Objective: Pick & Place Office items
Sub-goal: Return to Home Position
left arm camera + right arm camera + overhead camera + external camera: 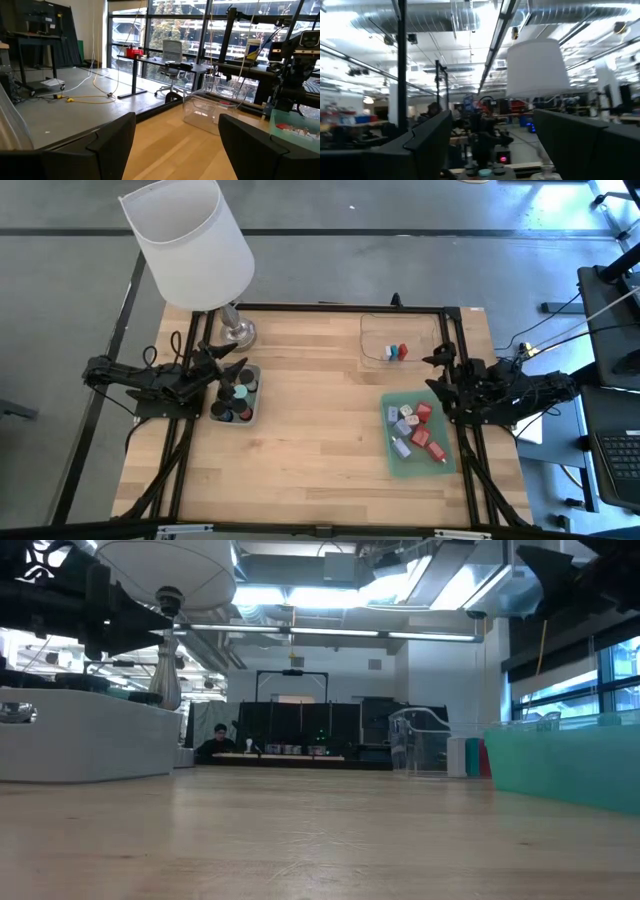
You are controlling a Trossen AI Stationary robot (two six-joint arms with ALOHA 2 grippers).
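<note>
The office items sit in three trays. A translucent green tray (394,461) near the right edge holds red blocks (421,437), lilac-blue blocks (402,447) and a pink piece (407,413). A clear tray (372,330) at the far side holds a red piece (402,352) and a blue piece (390,354). A small grey tray (252,418) on the left holds black round caps (228,392) and small red and teal bits. My left gripper (232,366) hovers open over the far end of that small tray. My right gripper (433,374) hovers open just beyond the green tray's far end.
A lamp with a white shade (190,240) and silver base (238,330) stands at the far left corner, just beyond my left gripper. A black frame (330,306) edges the table. Bare wood (315,430) lies between the left tray and the green tray.
</note>
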